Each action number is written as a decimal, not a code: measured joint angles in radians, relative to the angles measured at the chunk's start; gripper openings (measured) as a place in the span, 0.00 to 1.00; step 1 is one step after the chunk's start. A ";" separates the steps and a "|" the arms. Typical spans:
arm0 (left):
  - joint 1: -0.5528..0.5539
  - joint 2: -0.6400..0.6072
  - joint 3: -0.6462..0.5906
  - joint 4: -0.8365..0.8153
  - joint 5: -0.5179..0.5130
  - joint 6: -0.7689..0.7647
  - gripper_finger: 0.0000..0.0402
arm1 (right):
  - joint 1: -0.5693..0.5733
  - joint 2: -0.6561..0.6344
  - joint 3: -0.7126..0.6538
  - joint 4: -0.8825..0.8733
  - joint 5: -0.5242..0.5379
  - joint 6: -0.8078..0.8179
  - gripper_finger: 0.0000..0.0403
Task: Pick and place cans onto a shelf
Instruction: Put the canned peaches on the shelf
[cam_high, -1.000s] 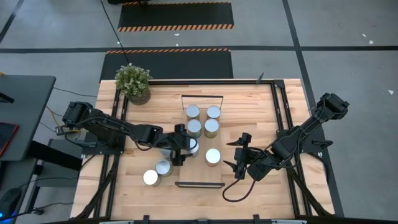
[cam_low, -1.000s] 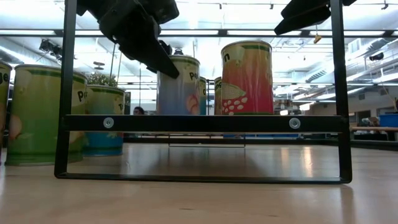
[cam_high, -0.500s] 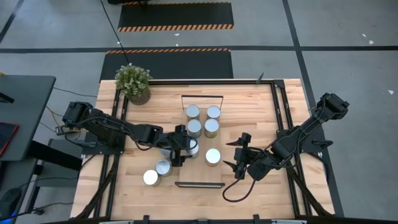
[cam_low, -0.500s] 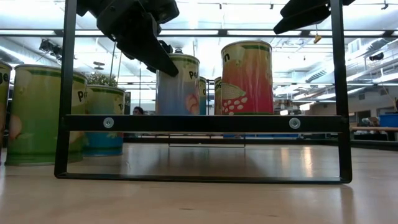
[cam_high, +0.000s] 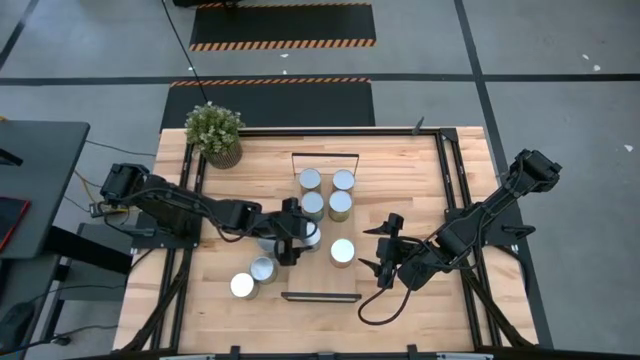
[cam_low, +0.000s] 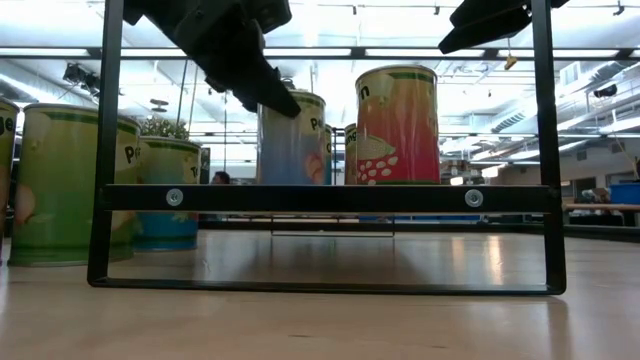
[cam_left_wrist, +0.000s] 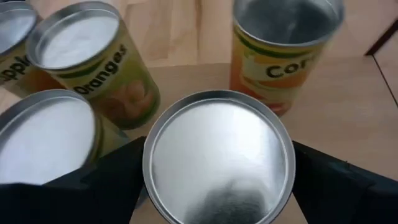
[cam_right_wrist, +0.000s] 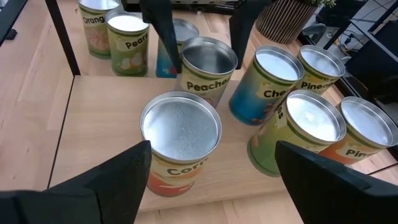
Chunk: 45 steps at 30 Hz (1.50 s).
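Wooden table: I count six cans on the shelf mid-frame, three more lower left; left gripper straddles one shelf can, grip unclear; right gripper gapes empty, centre-right

Long light-wood shelf board with black metal end bars lies flat mid-surface. Six short silver-topped cans stand upright on it: four clustered near its far end bar, one toward its near end bar, one mid-board. Three more cans stand off the board, close together, near the surface's front-left corner.
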<state>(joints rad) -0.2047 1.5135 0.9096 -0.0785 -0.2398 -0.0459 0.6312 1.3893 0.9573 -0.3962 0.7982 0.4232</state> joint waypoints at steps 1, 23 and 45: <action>0.000 0.000 0.000 0.006 0.000 -0.011 0.90 | 0.000 0.000 0.000 0.000 0.000 0.000 0.87; -0.002 -0.037 0.000 0.002 -0.019 0.142 0.99 | -0.003 0.000 0.000 0.007 -0.010 -0.004 0.87; -0.178 -0.102 -0.001 -0.168 -0.252 0.319 0.99 | -0.024 0.000 0.000 0.024 -0.034 -0.042 0.87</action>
<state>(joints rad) -0.3826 1.4117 0.9085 -0.2470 -0.4920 0.2734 0.6070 1.3895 0.9573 -0.3721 0.7638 0.3808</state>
